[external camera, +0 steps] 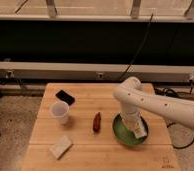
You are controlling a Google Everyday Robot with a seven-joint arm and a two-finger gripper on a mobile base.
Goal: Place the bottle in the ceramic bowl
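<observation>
The green ceramic bowl (119, 132) sits on the right part of the wooden table (85, 150). My white arm reaches in from the right and bends down over the bowl. My gripper (136, 126) points down into the bowl. It is shut and empty, its lower end inside the bowl's right half. The arm hides the far rim of the bowl.
A white cup (60, 111) stands at the table's left. A black flat object (65, 96) lies behind it. A red-brown object (96, 121) lies just left of the bowl. A pale sponge-like block (60, 147) lies at the front left. Cables hang behind the table.
</observation>
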